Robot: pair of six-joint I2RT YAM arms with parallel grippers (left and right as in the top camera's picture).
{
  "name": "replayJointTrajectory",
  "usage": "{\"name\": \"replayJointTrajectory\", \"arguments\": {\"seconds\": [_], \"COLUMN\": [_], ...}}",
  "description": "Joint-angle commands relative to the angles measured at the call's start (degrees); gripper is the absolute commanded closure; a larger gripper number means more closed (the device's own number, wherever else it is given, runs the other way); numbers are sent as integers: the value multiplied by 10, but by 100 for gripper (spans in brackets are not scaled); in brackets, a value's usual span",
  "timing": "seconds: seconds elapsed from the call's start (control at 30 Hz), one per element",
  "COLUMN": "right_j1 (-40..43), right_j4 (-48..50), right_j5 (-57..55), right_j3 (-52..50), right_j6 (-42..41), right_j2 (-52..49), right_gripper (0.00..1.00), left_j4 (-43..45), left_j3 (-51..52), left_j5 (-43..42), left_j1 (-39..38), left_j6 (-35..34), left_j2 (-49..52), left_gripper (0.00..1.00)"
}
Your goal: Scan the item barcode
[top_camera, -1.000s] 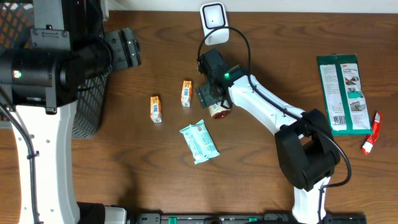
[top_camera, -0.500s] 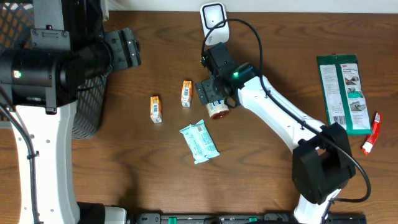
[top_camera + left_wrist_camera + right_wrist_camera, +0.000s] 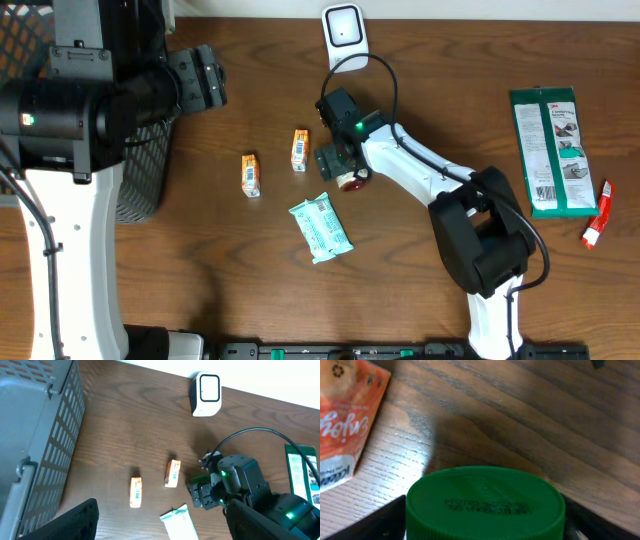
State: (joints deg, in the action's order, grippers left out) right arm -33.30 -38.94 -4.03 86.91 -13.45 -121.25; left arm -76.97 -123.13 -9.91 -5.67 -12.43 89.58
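The item is a small container with a green screw lid (image 3: 485,500), standing upright on the wooden table; its red and white base (image 3: 351,180) shows in the overhead view. My right gripper (image 3: 338,160) (image 3: 485,522) is low over it, its fingers (image 3: 387,520) closing in on both sides of the lid. The white barcode scanner (image 3: 343,35) (image 3: 206,394) stands at the table's far edge, just beyond this gripper. Up on the left near the basket, my left gripper (image 3: 205,85) (image 3: 157,527) is open with nothing between its fingers.
Two small orange boxes (image 3: 299,150) (image 3: 251,174) and a teal packet (image 3: 321,227) lie left of the container. A green blister pack (image 3: 551,150) and a red tube (image 3: 597,215) lie at the right. A grey mesh basket (image 3: 135,170) (image 3: 35,435) stands at the left edge.
The right arm's elbow swung out to the right and has come back left. Its gripper stayed at the container, which has not moved. The left arm is still.
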Motion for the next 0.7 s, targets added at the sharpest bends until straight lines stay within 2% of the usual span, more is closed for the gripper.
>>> {"name": "replayJointTrajectory", "arguments": {"seconds": [0.0, 0.03, 0.1, 0.2, 0.3, 0.53, 0.67], "right_j1": [-3, -3, -1, -1, -2, -7, -6], "right_j4": [-8, -17, -30, -57, -86, -162, -172], "right_j5": [1, 0, 0, 0, 0, 3, -8], "right_j3": [9, 10, 10, 10, 10, 10, -1], "right_j6": [-9, -8, -7, -7, -7, -6, 30], "right_j2": [21, 32, 55, 96, 123, 165, 177], "right_gripper": [31, 34, 34, 45, 49, 45, 43], "left_j4": [-2, -2, -2, -2, -2, -2, -2], "left_j3": [-5, -5, -5, -5, -5, -5, -5], "left_j5": [5, 5, 5, 5, 5, 5, 5], "left_j1": [3, 3, 3, 3, 3, 3, 3], "left_j6": [-1, -1, -1, -1, -1, -1, -1], "left_j2": [2, 2, 2, 2, 2, 2, 2], "left_gripper": [18, 18, 18, 18, 18, 18, 18]}}
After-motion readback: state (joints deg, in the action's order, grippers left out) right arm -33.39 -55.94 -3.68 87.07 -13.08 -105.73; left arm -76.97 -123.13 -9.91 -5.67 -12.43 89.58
